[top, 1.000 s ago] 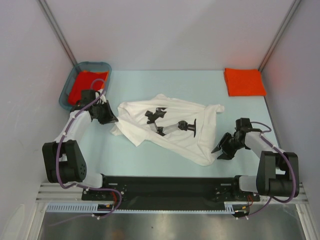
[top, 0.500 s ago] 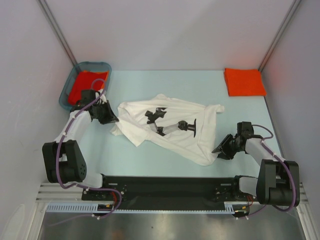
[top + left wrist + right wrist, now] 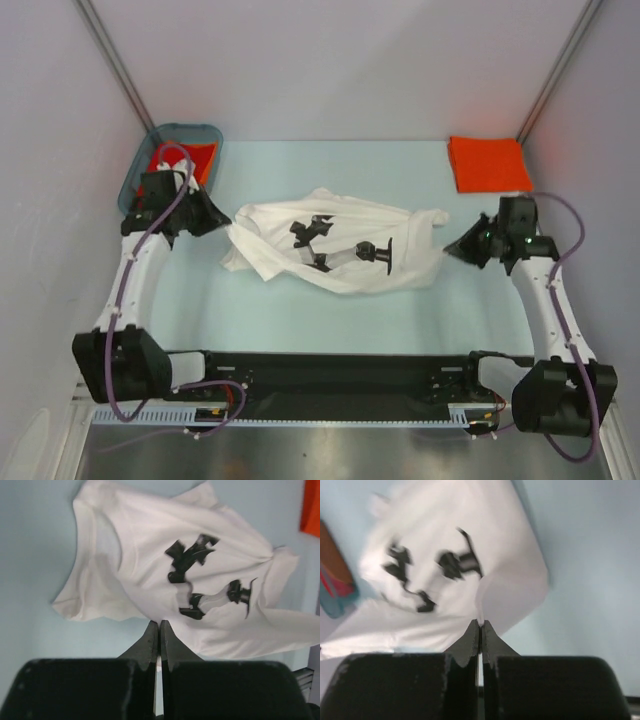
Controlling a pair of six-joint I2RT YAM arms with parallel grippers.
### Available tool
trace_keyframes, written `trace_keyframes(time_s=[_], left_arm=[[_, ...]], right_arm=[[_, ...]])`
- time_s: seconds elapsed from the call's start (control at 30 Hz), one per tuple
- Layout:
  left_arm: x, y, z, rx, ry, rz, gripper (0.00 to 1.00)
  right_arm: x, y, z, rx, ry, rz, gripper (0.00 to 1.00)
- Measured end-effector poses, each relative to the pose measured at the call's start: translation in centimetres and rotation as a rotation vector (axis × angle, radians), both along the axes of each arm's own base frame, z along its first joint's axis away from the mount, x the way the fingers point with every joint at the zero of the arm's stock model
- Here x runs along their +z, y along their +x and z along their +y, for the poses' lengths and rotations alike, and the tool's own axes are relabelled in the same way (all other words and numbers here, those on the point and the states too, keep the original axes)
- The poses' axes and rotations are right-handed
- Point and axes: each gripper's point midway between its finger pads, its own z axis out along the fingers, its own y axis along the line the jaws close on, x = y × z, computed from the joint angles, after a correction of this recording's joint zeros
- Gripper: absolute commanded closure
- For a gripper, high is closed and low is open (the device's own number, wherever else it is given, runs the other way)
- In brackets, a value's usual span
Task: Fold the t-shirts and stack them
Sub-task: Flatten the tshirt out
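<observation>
Shirts: one white shirt [image 3: 372, 216], perhaps two orange shirts [image 3: 489, 163]; left hand [image 3: 159, 624] and right hand [image 3: 480, 623] pinch the white.

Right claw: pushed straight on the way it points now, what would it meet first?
The white t-shirt. The right claw is shut, apparently on the shirt's edge, and the rest of the cloth lies straight ahead of it.
</observation>
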Motion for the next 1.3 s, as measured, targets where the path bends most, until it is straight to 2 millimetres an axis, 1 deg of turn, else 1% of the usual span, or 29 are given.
trace_keyframes(time_s=[0.03, 0.07, 0.1, 0.13, 0.2, 0.27, 0.37, 0.4, 0.47, 0.53, 0.57, 0.63, 0.7, 0.73, 0.8, 0.87, 0.93, 0.97, 1.0, 1.03, 1.07, 1.1, 1.17, 1.2, 1.23, 1.27, 1.3], left_arm=[[2.3, 0.2, 0.0, 0.005, 0.001, -0.049, 1.0], [5.0, 0.5, 0.0, 0.007, 0.002, -0.11, 1.0], [7.7, 0.9, -0.1, 0.008, 0.004, -0.176, 1.0], [9.8, 1.2, -0.1, 0.009, 0.007, -0.232, 1.0], [14.2, 1.3, -0.2, 0.012, 0.011, -0.347, 1.0], [17.8, 1.1, -0.2, 0.01, 0.017, -0.431, 1.0], [24.0, 0.6, -0.4, 0.008, 0.032, -0.573, 1.0], [25.8, 0.2, -0.4, 0.009, 0.037, -0.615, 1.0], [30.3, -1.0, -0.5, 0.013, 0.048, -0.727, 1.0], [34.7, -2.8, -0.6, 0.014, 0.061, -0.844, 1.0], [36.4, -3.7, -0.6, 0.013, 0.065, -0.893, 1.0], [39.9, -6.4, -0.8, 0.012, 0.073, -1.0, 1.0], [42.8, -9.4, -1.1, 0.01, 0.081, -1.096, 0.99], [44.1, -11.0, -1.2, 0.008, 0.088, -1.143, 1.0], [46.2, -13.7, -1.4, 0.007, 0.1, -1.223, 1.0], [48.6, -16.9, -1.4, 0.016, 0.114, -1.317, 1.0], [50.8, -19.9, -1.2, 0.038, 0.124, -1.408, 1.0], [51.7, -21.1, -1.1, 0.045, 0.127, -1.447, 1.0], [52.3, -21.7, -1.1, 0.047, 0.131, -1.475, 1.0], [52.9, -22.2, -1.1, 0.046, 0.131, -1.502, 1.0], [53.3, -22.4, -1.2, 0.042, 0.13, -1.52, 0.99], [53.6, -21.8, -1.3, 0.033, 0.128, -1.524, 1.0], [53.9, -19.7, -1.7, 0.011, 0.116, -1.52, 1.0], [53.8, -17.6, -1.9, -0.008, 0.106, -1.5, 1.0], [53.4, -14.9, -2.2, -0.027, 0.096, -1.469, 1.0], [52.7, -11.7, -2.5, -0.046, 0.082, -1.431, 1.0], [51.6, -8.0, -2.7, -0.06, 0.07, -1.382, 1.0]], right_arm=[[3.9, 1.9, -0.6, -0.012, -0.03, -0.1, 1.0], [6.9, 2.9, -1.0, -0.022, -0.056, -0.166, 1.0], [9.4, 3.6, -1.3, -0.029, -0.073, -0.222, 1.0], [12.5, 4.2, -1.8, -0.041, -0.1, -0.29, 1.0], [17.1, 4.3, -2.5, -0.06, -0.142, -0.379, 1.0], [20.6, 4.3, -2.9, -0.075, -0.175, -0.446, 1.0], [25.6, 4.1, -3.2, -0.09, -0.213, -0.545, 1.0], [26.8, 4.0, -3.2, -0.094, -0.219, -0.571, 1.0], [29.5, 3.2, -3.3, -0.104, -0.225, -0.631, 1.0], [32.4, 1.8, -3.3, -0.115, -0.231, -0.704, 1.0], [33.5, 1.0, -3.3, -0.12, -0.237, -0.732, 1.0], [36.8, -1.5, -3.3, -0.127, -0.252, -0.826, 1.0], [39.9, -4.7, -3.1, -0.135, -0.269, -0.935, 1.0], [41.4, -6.7, -3.0, -0.139, -0.277, -0.996, 1.0], [43.8, -10.4, -2.9, -0.148, -0.286, -1.098, 1.0], [46.0, -14.6, -2.8, -0.162, -0.295, -1.214, 1.0], [47.7, -18.0, -3.0, -0.182, -0.297, -1.307, 1.0], [48.2, -19.1, -3.1, -0.194, -0.3, -1.337, 1.0], [48.3, -19.5, -3.3, -0.204, -0.303, -1.349, 1.0], [48.2, -19.5, -3.5, -0.216, -0.307, -1.349, 1.0], [47.8, -18.9, -3.8, -0.226, -0.313, -1.332, 1.0], [47.1, -17.7, -4.0, -0.234, -0.319, -1.303, 1.0], [44.8, -14.3, -4.3, -0.233, -0.327, -1.212, 1.0], [43.2, -12.1, -4.5, -0.23, -0.334, -1.149, 1.0], [41.3, -9.8, -4.6, -0.224, -0.341, -1.082, 1.0], [39.6, -7.6, -4.7, -0.223, -0.348, -1.025, 1.0], [37.4, -5.3, -4.9, -0.221, -0.36, -0.954, 1.0]])
